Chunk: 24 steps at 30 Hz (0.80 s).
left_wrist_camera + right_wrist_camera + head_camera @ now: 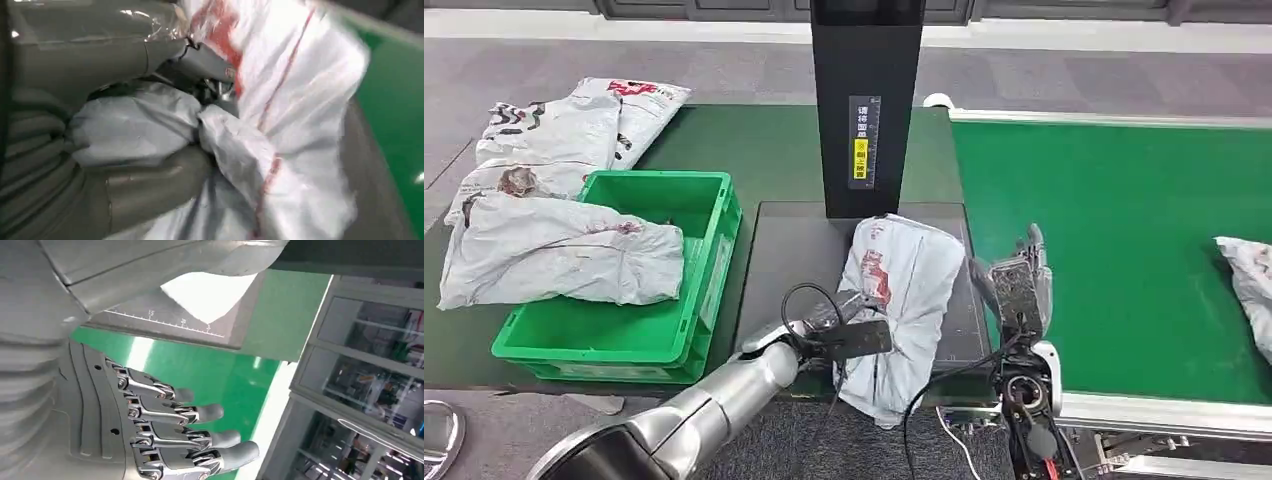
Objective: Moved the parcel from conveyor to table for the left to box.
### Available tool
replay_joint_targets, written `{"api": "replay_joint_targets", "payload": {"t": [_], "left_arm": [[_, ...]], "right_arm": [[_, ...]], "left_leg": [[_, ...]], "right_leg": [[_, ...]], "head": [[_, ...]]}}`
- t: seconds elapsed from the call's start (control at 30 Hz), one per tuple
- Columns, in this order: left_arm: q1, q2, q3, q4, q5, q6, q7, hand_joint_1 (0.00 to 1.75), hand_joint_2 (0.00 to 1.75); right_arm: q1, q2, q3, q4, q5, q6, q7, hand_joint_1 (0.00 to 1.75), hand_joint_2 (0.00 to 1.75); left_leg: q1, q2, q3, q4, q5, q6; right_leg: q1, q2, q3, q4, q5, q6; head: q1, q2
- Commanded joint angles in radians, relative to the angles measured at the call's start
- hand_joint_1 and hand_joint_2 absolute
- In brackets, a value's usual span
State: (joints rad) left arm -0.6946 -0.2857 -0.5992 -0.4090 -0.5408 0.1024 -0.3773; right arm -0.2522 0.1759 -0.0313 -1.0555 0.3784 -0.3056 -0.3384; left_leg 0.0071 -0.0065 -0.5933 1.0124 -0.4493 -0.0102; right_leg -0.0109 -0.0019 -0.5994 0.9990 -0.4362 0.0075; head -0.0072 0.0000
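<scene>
One parcel (902,300) in left robot hand (849,330).

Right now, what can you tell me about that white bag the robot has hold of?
The parcel is a soft, crumpled white plastic mailer with red print. It lies lengthwise on the dark grey mat in front of the black post, its near end hanging over the edge. The left hand grips its bunched side.
</scene>
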Motion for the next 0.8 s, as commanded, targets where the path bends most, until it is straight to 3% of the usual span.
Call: {"api": "replay_joint_targets", "payload": {"t": [0.03,0.7,0.8], "left_arm": [[0.017,0.092,0.262,-0.374,0.091,0.032,0.041,1.75,1.75],[0.025,0.083,0.262,-0.350,0.085,0.040,0.031,1.75,1.75],[0.004,0.104,0.290,-0.383,0.083,0.106,0.019,1.75,1.75]], "right_arm": [[-0.003,0.010,-0.007,0.014,-0.026,-0.009,0.003,0.00,1.75],[-0.004,0.007,-0.005,0.013,-0.028,-0.009,0.007,0.00,1.75],[-0.008,0.009,-0.008,0.009,-0.031,-0.011,0.005,0.00,1.75]], "left_leg": [[0.000,0.004,-0.002,0.000,0.000,0.000],[0.000,0.003,-0.001,-0.002,-0.001,0.000],[0.000,0.002,-0.003,0.000,-0.001,0.000]], "right_leg": [[0.000,0.003,-0.003,0.001,0.001,-0.001],[0.000,0.003,-0.002,-0.001,0.000,-0.001],[0.000,0.002,-0.003,0.000,0.000,0.000]], "head": [[0.000,0.000],[0.000,0.000],[0.000,0.000]]}}
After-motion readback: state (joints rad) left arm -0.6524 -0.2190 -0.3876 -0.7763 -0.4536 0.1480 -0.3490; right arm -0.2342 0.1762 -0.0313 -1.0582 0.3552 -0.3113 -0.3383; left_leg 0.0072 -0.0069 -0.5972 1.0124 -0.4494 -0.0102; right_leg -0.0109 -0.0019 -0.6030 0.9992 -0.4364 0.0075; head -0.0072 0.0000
